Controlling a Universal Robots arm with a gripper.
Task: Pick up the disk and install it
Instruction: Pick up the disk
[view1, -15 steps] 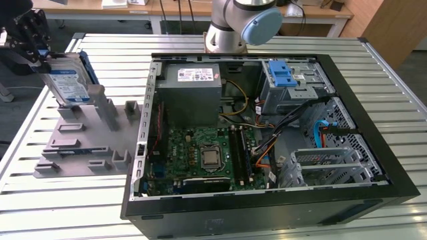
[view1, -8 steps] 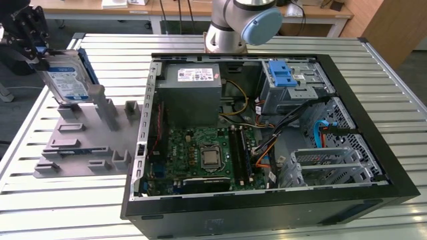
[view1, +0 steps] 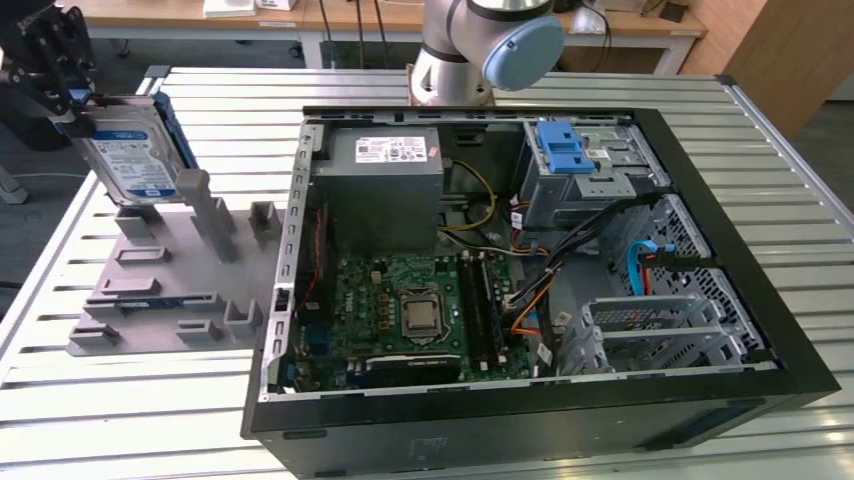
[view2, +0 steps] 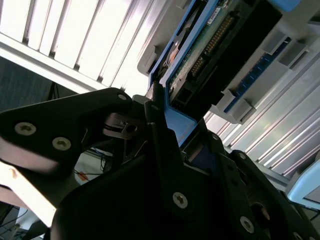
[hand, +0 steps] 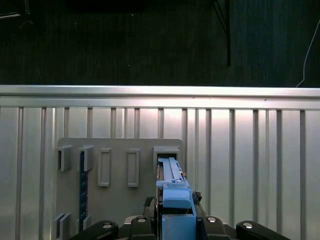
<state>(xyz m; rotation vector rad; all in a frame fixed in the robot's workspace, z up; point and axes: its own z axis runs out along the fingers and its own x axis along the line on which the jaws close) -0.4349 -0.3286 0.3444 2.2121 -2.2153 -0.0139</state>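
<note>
The disk (view1: 134, 150) is a silver hard drive with a white-and-blue label in a blue carrier. It stands upright at the exterior view's left, its lower end at a slot of the grey holder (view1: 174, 290). My gripper (view1: 78, 112) is shut on the disk's upper end. In the second wrist view the black fingers (view2: 160, 135) clamp the blue carrier edge of the disk (view2: 200, 55). In the first wrist view the disk's blue edge (hand: 172, 192) rises from my gripper (hand: 175, 225) toward the holder's slot (hand: 166, 151).
An open black computer case (view1: 747, 300) lies on the slatted metal table (view1: 80, 400) beside the holder. Inside it are a grey power supply (view1: 387, 170), a motherboard (view1: 414, 310), a drive bay with a blue latch (view1: 567, 150) and a grey cage (view1: 654, 325). The arm's base (view1: 467, 50) stands behind.
</note>
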